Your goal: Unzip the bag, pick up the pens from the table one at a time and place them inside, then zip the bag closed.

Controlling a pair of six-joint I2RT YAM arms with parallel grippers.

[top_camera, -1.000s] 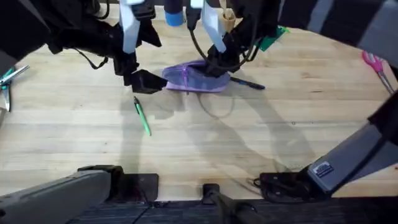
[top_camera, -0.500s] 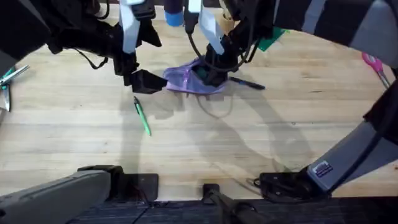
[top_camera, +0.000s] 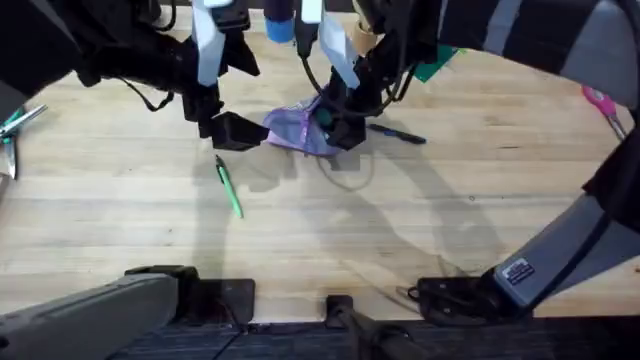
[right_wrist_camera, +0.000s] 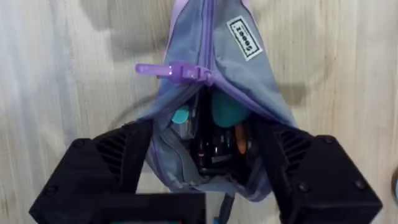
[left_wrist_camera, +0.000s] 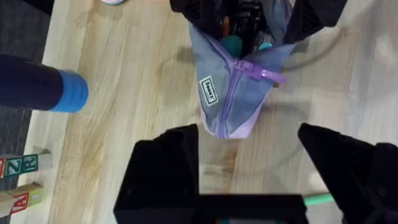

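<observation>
The lavender bag (top_camera: pixel 295 128) lies at the middle back of the table (top_camera: pixel 330 230), partly unzipped, with its purple zipper pull (right_wrist_camera: pixel 177 71) about midway along. My right gripper (top_camera: pixel 335 122) is open and straddles the bag's open end (right_wrist_camera: pixel 230 56), a finger on each side of the gaping mouth, where several items show inside. My left gripper (top_camera: pixel 237 132) is open and holds nothing, just off the bag's closed end (left_wrist_camera: pixel 227 99). The green pen (top_camera: pixel 229 187) lies on the table nearer than the left gripper. The dark pen (top_camera: pixel 398 133) lies right of the bag.
Pink scissors (top_camera: pixel 600 102) lie at the far right edge and teal scissors (top_camera: pixel 12 125) at the far left. A blue cylinder (top_camera: pixel 280 25), a green item (top_camera: pixel 435 62) and letter blocks (left_wrist_camera: pixel 18 168) sit at the back. The near half of the table offers free room.
My right gripper has opened. The bag has bunched up shorter and its mouth has opened. The left arm and both pens have stayed put.
</observation>
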